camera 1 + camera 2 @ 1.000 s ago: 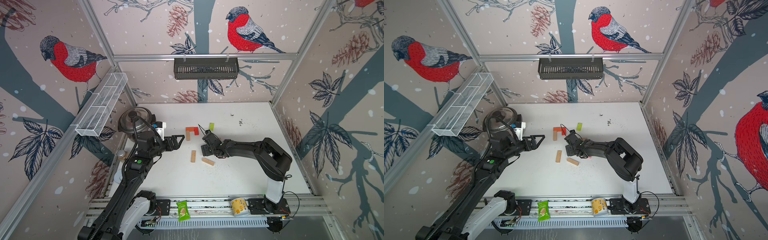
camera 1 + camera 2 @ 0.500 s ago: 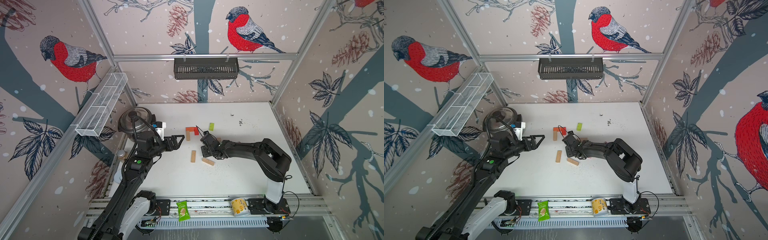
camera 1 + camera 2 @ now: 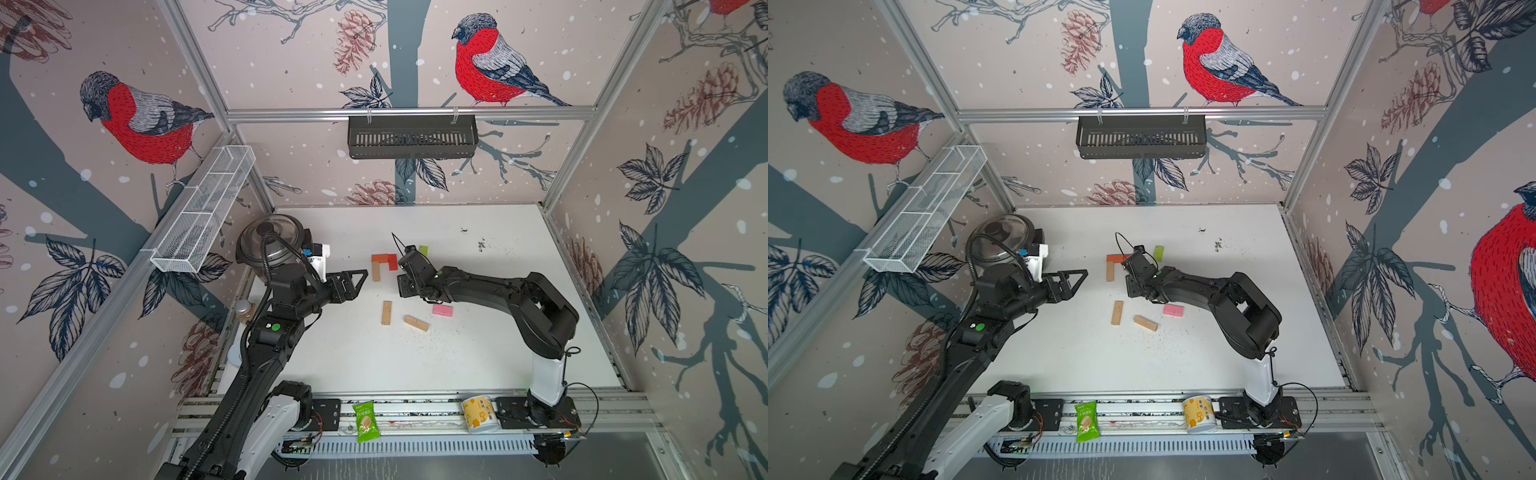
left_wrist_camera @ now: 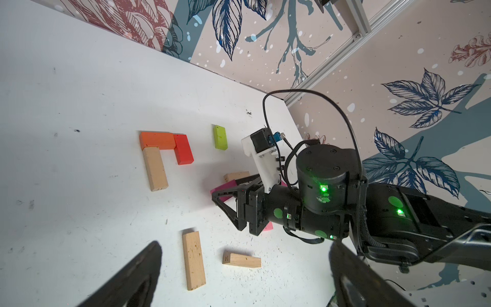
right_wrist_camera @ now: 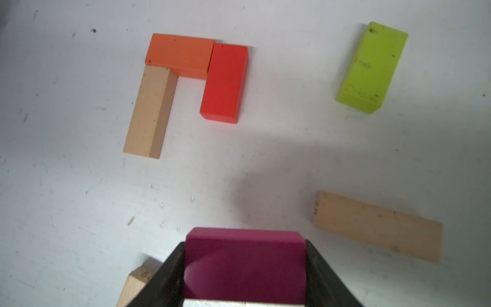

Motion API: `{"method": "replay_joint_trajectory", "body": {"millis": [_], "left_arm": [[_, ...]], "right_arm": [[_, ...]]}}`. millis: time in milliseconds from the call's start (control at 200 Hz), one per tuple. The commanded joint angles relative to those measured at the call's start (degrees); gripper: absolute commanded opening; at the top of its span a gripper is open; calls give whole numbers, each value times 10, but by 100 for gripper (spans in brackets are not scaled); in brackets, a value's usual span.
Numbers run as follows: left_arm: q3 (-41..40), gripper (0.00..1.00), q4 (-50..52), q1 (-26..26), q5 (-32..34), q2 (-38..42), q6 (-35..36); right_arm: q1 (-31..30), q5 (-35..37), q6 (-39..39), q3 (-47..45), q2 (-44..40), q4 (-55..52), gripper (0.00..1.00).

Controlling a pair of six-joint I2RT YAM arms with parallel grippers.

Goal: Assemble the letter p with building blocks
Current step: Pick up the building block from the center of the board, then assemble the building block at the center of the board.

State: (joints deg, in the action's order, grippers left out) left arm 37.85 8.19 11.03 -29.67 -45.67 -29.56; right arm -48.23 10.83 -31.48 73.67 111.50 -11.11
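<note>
Letter p (image 4: 170, 141): 3 touching pieces on the white table (image 5: 79, 212): orange block (image 5: 180, 54), red block (image 5: 224, 82), tan wooden stem (image 5: 150, 111).
Right gripper (image 5: 244, 247): squeezing the flat magenta wooden block (image 5: 244, 268), near the letter.
Left gripper (image 3: 355, 282): wide open, holding nothing.
Danger: the magenta block could bump the red block crooked.

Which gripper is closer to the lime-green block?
Right. The right gripper, clamping a magenta block, is close to the lime-green block; the open left gripper sits farther off, across the partly built P.
</note>
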Motion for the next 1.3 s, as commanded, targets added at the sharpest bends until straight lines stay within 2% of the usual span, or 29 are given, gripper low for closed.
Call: {"method": "replay_joint_trajectory", "body": {"millis": [0,135,415,996,1291], "left_arm": [[-2,97,10,-1,24,10,28],[-6,97,29,5,60,21,39],[-1,97,33,4,54,11,42],[-3,97,30,3,51,17,42],[-3,97,30,0,51,17,42]], "right_arm": [[4,-11,-13,32,21,-19,56],[10,-10,-19,80,56,-32,55],[16,-14,-32,170,127,-61,54],[17,-19,-36,222,185,-75,56],[17,-21,-37,225,195,-77,62]]}}
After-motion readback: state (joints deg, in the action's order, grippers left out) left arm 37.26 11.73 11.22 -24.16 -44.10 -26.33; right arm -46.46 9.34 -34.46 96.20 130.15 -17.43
